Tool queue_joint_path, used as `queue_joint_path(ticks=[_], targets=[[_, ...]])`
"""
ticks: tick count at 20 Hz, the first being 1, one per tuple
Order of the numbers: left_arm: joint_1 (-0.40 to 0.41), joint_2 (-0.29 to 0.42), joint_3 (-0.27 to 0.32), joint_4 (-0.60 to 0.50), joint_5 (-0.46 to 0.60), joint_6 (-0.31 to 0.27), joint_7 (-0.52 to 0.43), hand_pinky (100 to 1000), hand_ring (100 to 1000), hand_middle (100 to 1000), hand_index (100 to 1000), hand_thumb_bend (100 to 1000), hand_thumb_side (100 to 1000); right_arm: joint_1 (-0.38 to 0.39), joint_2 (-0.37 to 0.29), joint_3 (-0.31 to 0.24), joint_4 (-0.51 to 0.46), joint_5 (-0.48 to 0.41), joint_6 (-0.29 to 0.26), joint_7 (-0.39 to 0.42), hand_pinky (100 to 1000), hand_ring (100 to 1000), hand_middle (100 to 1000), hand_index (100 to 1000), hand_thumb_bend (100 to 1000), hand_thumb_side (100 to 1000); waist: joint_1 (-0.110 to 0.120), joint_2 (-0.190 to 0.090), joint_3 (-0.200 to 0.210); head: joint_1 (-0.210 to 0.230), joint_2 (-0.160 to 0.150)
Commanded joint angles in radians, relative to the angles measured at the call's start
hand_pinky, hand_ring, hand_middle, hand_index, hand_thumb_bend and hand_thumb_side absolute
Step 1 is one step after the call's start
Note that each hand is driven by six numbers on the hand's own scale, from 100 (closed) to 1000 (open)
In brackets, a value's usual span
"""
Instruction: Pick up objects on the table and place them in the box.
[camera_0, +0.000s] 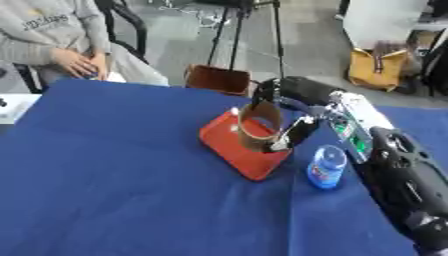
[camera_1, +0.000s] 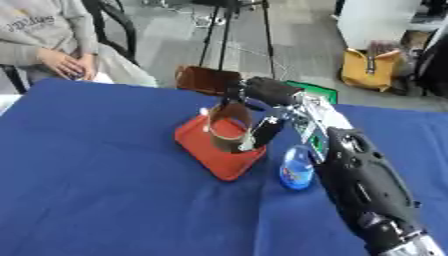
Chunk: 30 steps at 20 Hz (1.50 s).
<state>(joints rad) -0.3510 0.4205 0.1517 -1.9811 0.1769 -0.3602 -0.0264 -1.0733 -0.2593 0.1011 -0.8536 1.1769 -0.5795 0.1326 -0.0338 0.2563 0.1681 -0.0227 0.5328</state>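
The right hand (camera_0: 293, 131) grips a brown tape ring (camera_0: 260, 126) over the red box (camera_0: 236, 147); light, stiff, best held by its rim.

Even, soft indoor light fills the room, bright enough that the blue cloth-covered counter (camera_0: 114, 175) shows flat colour with hardly any shadow or glare. Both views are blurred throughout. The black robot arm (camera_1: 363, 185) nearest the camera and the grey floor (camera_0: 175, 45) beyond look smeared.
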Motion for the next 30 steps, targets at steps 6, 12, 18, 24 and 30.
queue_joint_path(ticks=[6, 12, 18, 24, 30], targets=[[-0.008, 0.003, 0.006, -0.019, 0.005, -0.021, -0.001, 628, 780, 853, 949, 652, 541, -0.021, -0.034, -0.045, 0.074, 0.095, 0.07, -0.13, 686, 581, 637, 766, 621, 317, 0.018, -0.013, -0.005, -0.013, -0.022], [-0.003, 0.004, 0.006, -0.019, 0.009, -0.026, -0.005, 628, 779, 853, 949, 651, 542, -0.008, -0.02, -0.043, 0.096, 0.083, 0.032, -0.111, 692, 578, 644, 774, 621, 329, 0.026, -0.016, -0.011, -0.014, -0.021], [-0.004, -0.001, 0.002, -0.019, 0.012, -0.023, -0.011, 626, 779, 853, 950, 650, 542, -0.01, 0.016, -0.029, 0.083, 0.067, 0.007, -0.088, 693, 577, 645, 777, 620, 331, 0.029, -0.017, -0.007, -0.019, -0.02], [-0.006, -0.002, -0.002, -0.019, 0.015, -0.025, -0.018, 626, 779, 853, 949, 651, 541, -0.009, 0.049, -0.016, 0.079, 0.072, -0.018, -0.067, 702, 588, 673, 803, 629, 349, 0.03, -0.016, -0.002, -0.025, -0.022], [-0.006, -0.001, -0.003, -0.019, 0.015, -0.022, -0.02, 626, 779, 853, 950, 653, 542, -0.008, 0.055, -0.007, 0.077, 0.033, -0.096, 0.033, 1000, 939, 1000, 1000, 790, 468, 0.027, -0.018, -0.006, -0.023, -0.024]])
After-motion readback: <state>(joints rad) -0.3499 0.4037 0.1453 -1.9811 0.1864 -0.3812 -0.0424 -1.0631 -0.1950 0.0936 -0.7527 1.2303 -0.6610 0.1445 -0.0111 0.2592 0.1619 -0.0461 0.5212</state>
